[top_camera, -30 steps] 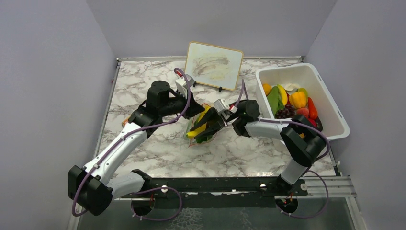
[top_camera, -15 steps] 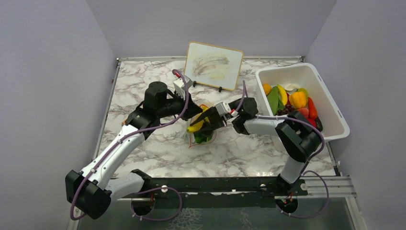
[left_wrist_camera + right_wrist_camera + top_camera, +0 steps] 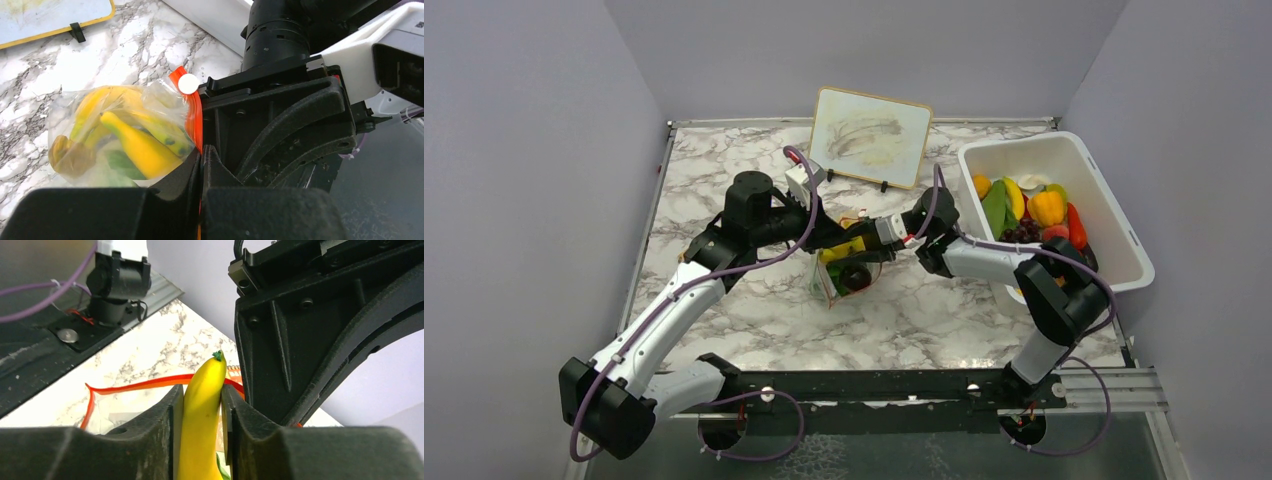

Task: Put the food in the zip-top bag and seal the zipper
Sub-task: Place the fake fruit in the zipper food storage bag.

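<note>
The clear zip-top bag (image 3: 842,277) lies mid-table and holds a banana, green lettuce and a dark piece (image 3: 125,142). My left gripper (image 3: 201,159) is shut on the bag's red-orange zipper strip (image 3: 192,110) and holds the mouth up. My right gripper (image 3: 202,400) is shut on a yellow banana (image 3: 204,415), stem end forward, at the open mouth rimmed by the zipper (image 3: 145,386). In the top view the two grippers meet over the bag (image 3: 856,235). More food, with pepper, grapes and red pieces, lies in the white tub (image 3: 1114,215).
A framed board (image 3: 870,135) stands on a stand at the back centre. The white tub sits at the right edge of the marble table (image 3: 724,170). Grey walls close in the left, back and right sides.
The right gripper has moved toward the back of the table, the banana now level at the bag's mouth. The bag has stayed about where it was, and a dark piece shows inside it.
</note>
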Robot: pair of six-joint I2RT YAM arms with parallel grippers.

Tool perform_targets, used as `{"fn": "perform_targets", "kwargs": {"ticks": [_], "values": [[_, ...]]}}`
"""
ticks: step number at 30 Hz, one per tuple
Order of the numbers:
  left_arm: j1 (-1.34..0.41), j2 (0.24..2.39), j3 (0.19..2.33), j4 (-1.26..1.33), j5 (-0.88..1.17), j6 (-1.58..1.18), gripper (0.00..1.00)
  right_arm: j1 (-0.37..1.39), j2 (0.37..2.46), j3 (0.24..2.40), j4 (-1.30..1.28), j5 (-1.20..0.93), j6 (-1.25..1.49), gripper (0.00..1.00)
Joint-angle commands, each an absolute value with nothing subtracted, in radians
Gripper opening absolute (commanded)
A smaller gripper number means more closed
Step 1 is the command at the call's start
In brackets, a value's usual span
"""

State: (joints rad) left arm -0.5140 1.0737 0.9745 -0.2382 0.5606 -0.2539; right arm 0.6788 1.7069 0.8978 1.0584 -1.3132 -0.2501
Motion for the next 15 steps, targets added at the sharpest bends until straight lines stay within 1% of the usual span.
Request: {"fn": "perform_targets", "kwargs": {"ticks": [1, 3, 8, 12, 15], "values": [[-0.515, 1.045, 1.019, -0.216, 0.569, -0.255, 0.0, 0.672, 1.638, 0.864, 0.893, -1.202, -0.422, 0.27], [-0.516, 1.046, 1.02, -0.212, 0.557, -0.257, 0.0, 0.672, 1.608, 0.85, 0.855, -1.164, -0.447, 0.24], [-0.515, 1.045, 1.021, -0.19, 0.525, -0.275, 0.0, 0.672, 1.535, 0.8, 0.752, -1.084, -0.546, 0.22], [-0.515, 1.052, 1.027, -0.176, 0.528, -0.285, 0.0, 0.673, 1.505, 0.787, 0.664, -1.043, -0.606, 0.21], [-0.515, 1.055, 1.032, -0.176, 0.525, -0.289, 0.0, 0.672, 1.494, 0.78, 0.663, -1.016, -0.598, 0.21]]}}
